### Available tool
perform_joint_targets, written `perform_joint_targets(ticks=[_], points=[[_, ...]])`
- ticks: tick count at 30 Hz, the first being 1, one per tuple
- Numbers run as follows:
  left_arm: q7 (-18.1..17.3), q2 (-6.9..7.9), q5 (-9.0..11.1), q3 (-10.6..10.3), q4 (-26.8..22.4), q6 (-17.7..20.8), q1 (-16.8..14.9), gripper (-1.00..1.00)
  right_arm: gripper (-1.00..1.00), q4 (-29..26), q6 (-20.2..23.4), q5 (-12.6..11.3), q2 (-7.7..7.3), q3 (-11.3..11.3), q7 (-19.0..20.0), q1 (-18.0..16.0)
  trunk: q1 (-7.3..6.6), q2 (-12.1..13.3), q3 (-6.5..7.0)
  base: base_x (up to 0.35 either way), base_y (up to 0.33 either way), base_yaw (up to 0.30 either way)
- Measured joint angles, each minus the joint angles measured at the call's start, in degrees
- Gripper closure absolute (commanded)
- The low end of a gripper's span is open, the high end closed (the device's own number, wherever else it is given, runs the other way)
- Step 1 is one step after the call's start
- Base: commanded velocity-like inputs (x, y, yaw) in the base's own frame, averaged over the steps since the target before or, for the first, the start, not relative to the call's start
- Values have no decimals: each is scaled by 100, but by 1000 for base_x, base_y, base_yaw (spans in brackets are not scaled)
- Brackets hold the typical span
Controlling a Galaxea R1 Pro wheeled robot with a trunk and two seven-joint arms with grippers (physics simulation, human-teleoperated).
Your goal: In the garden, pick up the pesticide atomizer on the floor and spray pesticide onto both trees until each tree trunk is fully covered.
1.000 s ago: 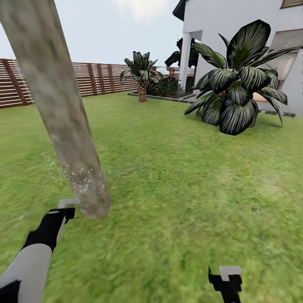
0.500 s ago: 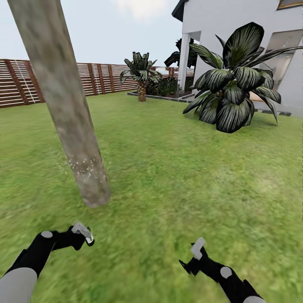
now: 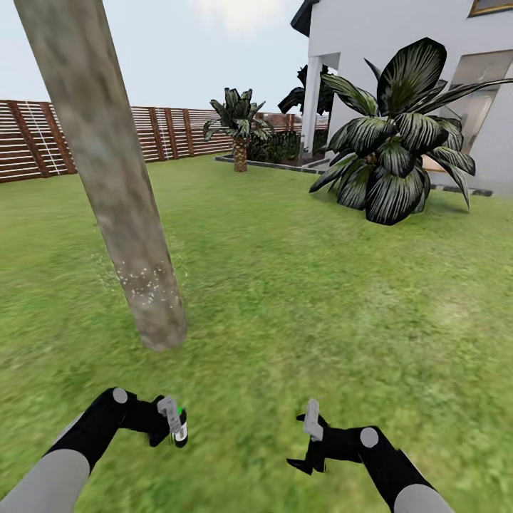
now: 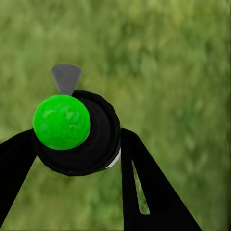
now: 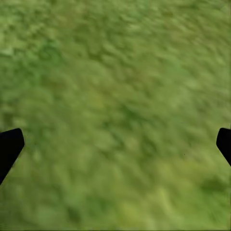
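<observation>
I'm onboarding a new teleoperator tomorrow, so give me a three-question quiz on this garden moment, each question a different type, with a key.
1. True or false: the left gripper is shut on the pesticide atomizer.
2. Where on the tree trunk do the white pesticide specks sit? A) near the top of the picture B) low, shortly above the base C) nowhere
3. Fill in: the right gripper is ____, with only grass between its fingertips.

Key: 1 true; 2 B; 3 open.
</observation>
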Motion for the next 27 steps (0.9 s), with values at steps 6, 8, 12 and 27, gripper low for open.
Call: perform_joint_targets(ticks=[6, 8, 12, 27], points=[[47, -256, -7, -686, -1, 13, 0, 100, 100, -97, 6, 9, 300, 7, 3, -2, 0, 0, 0, 0, 0, 0], [52, -359, -21, -721, 0, 20, -1, 100, 100, -148, 9, 9, 406, 8, 3, -6, 0, 0, 0, 0, 0, 0], [58, -563, -38, -768, 0, 31, -1, 100, 100, -256, 10, 9, 667, 8, 3, -17, 0, 0, 0, 0, 0, 0], [692, -1007, -140, -1488, 10, 97, -1, 100, 100, -335, 11, 7, 882, 9, -6, -86, 0, 0, 0, 0, 0, 0]])
